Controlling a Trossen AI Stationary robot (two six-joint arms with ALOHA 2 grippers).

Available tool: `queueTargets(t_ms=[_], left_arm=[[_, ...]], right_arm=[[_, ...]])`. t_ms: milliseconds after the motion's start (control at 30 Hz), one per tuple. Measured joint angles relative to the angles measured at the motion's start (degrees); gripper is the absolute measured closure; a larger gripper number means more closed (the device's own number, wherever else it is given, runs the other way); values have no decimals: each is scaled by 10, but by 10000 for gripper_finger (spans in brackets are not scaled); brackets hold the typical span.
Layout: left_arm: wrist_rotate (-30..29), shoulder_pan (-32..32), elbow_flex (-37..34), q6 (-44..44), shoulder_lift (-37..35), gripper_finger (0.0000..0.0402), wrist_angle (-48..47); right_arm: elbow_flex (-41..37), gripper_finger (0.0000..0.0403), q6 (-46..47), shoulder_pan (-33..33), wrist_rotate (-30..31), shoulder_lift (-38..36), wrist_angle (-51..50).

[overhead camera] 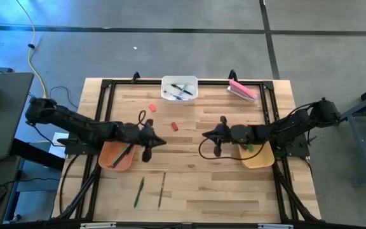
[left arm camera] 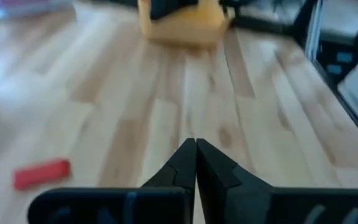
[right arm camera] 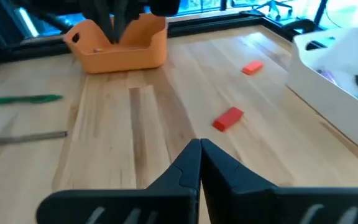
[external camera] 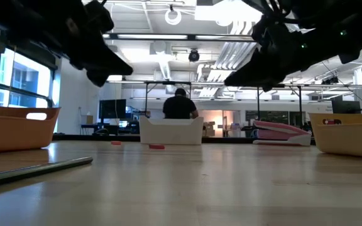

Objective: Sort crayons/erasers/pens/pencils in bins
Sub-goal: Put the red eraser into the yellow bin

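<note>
Two red crayons lie flat on the table, one (overhead camera: pixel 175 126) between my grippers and one (overhead camera: pixel 152 108) farther back. A green pencil (overhead camera: pixel 138 191) and a brown pencil (overhead camera: pixel 162 189) lie near the front edge. The orange-brown bin (overhead camera: pixel 116 154) holds a stick, the white bin (overhead camera: pixel 180 88) holds pens, and the mustard bin (overhead camera: pixel 258 154) sits under my right arm. My left gripper (left arm camera: pixel 196 149) is shut and empty above the table beside the orange-brown bin. My right gripper (right arm camera: pixel 200 149) is shut and empty, pointing toward the nearer red crayon (right arm camera: pixel 229 118).
A pink stapler (overhead camera: pixel 242 90) lies at the far right corner, next to the white bin. A black frame (overhead camera: pixel 107 86) borders the tabletop. Bare wood lies between the two grippers and toward the front right. A person (external camera: pixel 180 103) sits in the room beyond the table.
</note>
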Motion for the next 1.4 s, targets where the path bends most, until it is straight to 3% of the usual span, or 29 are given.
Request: queueTargets(t_ms=[233,333,600,1067,1200,1400], left_arm=[[59,88,-78,36,5,401,206],[76,114,-98,40,5,401,254],[72,146,-99,48,5,401,259],[52,181,-99,64,5,401,277],[53,204,-99,59,5,401,272],[53,228,-99,55,5,401,270]], right_arm=[[70,403,50,-9,102,24,-156],[113,403,60,-15,93,59,-174],[207,380,133,-36,44,185,-179],[405,182,180,-54,98,379,-259],[438,166,201,-67,96,419,-258],[465,183,203,-73,106,465,-256]])
